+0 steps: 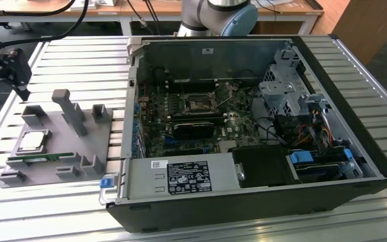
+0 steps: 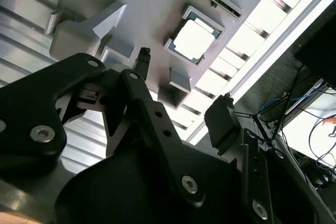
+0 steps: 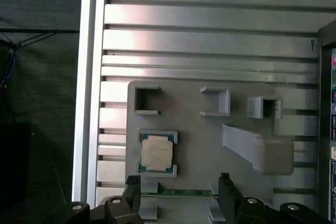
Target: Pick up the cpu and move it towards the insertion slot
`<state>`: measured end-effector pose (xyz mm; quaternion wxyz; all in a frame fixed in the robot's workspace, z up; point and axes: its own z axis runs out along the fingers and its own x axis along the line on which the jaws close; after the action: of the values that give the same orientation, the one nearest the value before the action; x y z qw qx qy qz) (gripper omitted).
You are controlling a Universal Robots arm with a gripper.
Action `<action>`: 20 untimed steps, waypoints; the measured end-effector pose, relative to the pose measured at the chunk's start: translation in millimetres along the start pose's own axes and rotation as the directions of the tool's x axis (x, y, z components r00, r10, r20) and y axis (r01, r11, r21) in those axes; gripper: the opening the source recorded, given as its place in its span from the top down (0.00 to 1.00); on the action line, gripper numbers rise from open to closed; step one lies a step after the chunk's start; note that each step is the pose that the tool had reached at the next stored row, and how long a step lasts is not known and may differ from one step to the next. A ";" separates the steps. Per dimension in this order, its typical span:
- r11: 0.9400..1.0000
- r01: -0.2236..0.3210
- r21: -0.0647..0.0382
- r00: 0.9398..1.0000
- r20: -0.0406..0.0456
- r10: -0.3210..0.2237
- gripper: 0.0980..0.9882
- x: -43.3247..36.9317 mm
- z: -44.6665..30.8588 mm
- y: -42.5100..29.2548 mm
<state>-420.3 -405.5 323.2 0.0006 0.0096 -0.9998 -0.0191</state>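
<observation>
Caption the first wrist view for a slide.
Open black pincer hovers over grey plastic holder seating the square silver-topped cpu.

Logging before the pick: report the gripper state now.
Gripper: open, fingers spread, holding nothing; the cpu lies in the gray holder.

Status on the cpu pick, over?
Claw open, empty, above grey fixture. Cpu seated in its fixture pocket, not gripped. Memory stick beside it. Insertion slot inside open case.
</observation>
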 end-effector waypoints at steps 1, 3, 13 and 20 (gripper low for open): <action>1.000 0.000 0.000 1.000 0.000 0.000 0.39 0.1 1.4 -0.2; 1.000 0.000 0.000 1.000 0.000 0.000 0.32 1.4 4.0 -0.5; 1.000 0.000 0.000 1.000 0.000 0.000 0.32 3.2 10.4 -0.7; 1.000 0.000 0.000 1.000 0.000 0.000 0.32 3.5 13.5 -0.8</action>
<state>-423.9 -405.9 309.6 0.0007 0.0096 -0.9998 -0.0191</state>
